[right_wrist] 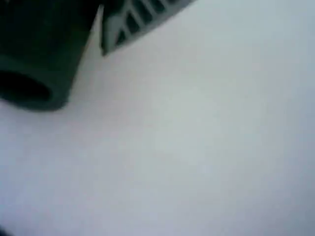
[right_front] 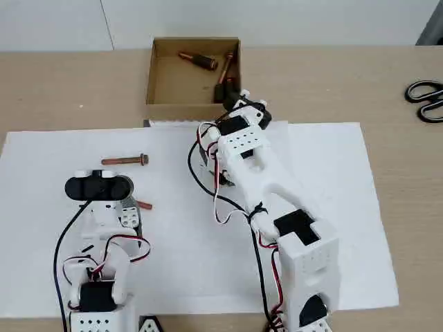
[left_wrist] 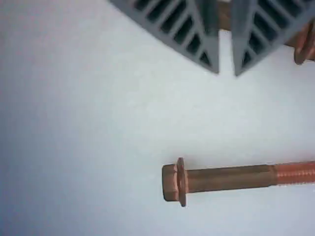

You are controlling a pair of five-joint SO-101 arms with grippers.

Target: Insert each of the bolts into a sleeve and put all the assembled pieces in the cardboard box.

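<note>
1. White paper [right_front: 173,263] covers the table [right_front: 55,90]; the box [right_front: 149,72] at top centre holds finished pieces [right_front: 199,60].
2. At lower left, the left gripper [left_wrist: 226,69] is nearly closed on a bolt [right_front: 144,205] that lies crosswise, its end poking right.
3. The right gripper [right_wrist: 98,34] seems clamped on a sleeve [right_wrist: 37,64], up and right of that bolt.
4. A loose bolt [right_front: 124,160] lies left-right above the left gripper, the nearer one.

Box [right_front: 151,76] at back of desk [right_front: 69,83], two assembled pieces [right_front: 199,60] inside; paper [right_front: 180,263] in front; loose bolt [right_front: 124,160] on paper's left; scissors [right_front: 426,100] far right.
</note>
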